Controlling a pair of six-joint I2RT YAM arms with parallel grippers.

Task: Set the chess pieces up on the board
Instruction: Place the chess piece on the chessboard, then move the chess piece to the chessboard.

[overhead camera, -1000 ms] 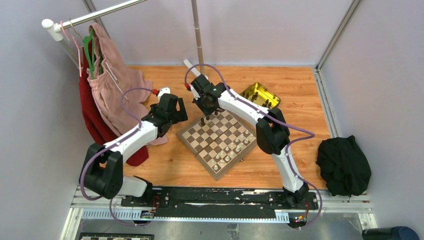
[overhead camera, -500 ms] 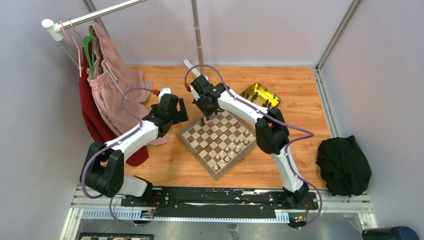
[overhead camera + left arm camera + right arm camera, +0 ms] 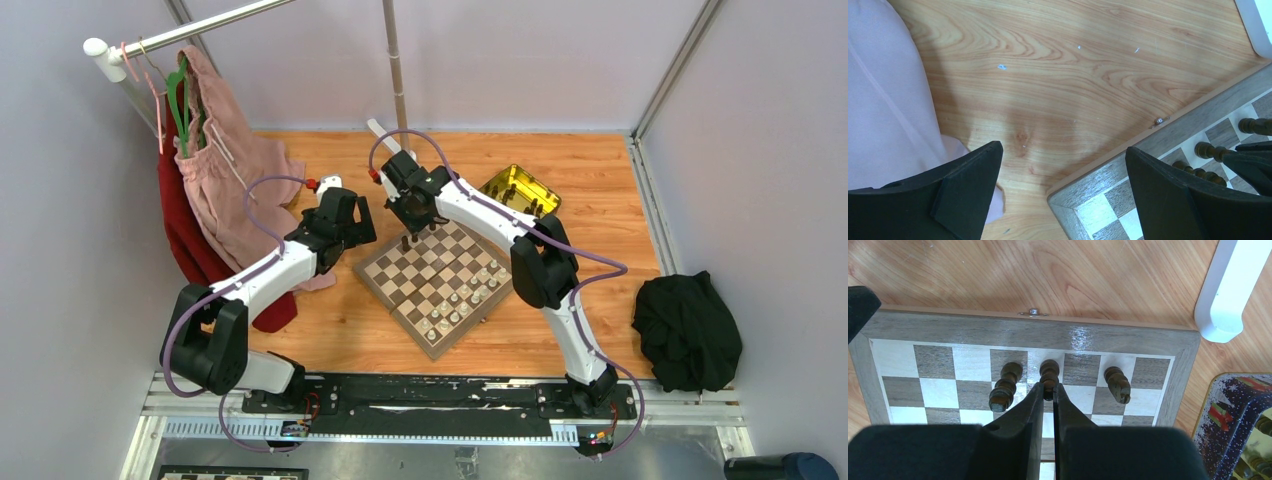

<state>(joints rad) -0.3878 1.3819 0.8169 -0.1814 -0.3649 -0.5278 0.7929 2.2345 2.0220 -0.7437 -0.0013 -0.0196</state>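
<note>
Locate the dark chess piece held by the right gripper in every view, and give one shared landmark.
Top external: the dark chess piece stands under the right gripper, by the upper-left edge of the board.
Left wrist: right side, middle of three dark pieces, lying sideways in the picture.
Right wrist: centre, pinched at the gripper's tips.
Shared landmark: the board's brown border along that edge; its metal latch shows in both wrist views.

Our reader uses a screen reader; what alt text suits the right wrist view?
The right gripper pinches the middle dark piece of three in a row near the edge of the board. A wooden table lies beneath, with a white post and a decorated tin at right.
</note>
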